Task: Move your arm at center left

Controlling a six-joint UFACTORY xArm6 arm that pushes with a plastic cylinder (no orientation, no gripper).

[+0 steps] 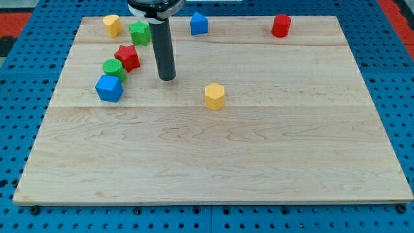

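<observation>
Since our arm carries no jaws at all, only a straight dark rod, we have nothing to report as apart, together or clamped; my tip (167, 78) is what matters, and it rests on the wooden counter (213, 162) in the upper left quarter of the view.

Starting at the view's left, we find a blue cube (109, 88) nearest the counter's left edge, with a green cylinder (114, 68) touching or just beside it above, and a red star-shaped block (128, 57) just beside that. Higher up sit a yellow block (112, 25), whose shape we cannot make out surely, and a green star-like block (140, 32), close to the rod's shaft. My tip stands to the right of this cluster, apart from every block. Further right we see a blue block with a peaked top (198, 23) near the top edge, a yellow hexagonal block (215, 96) alone near the middle, and a red cylinder (281, 25) well apart at the top right.

We judge the goal, the centre left of the counter, to lie below and left of my tip, below the blue cube. Because the cluster sits between, we would steer downward first, then left, lest we knock the blue cube aside.
</observation>
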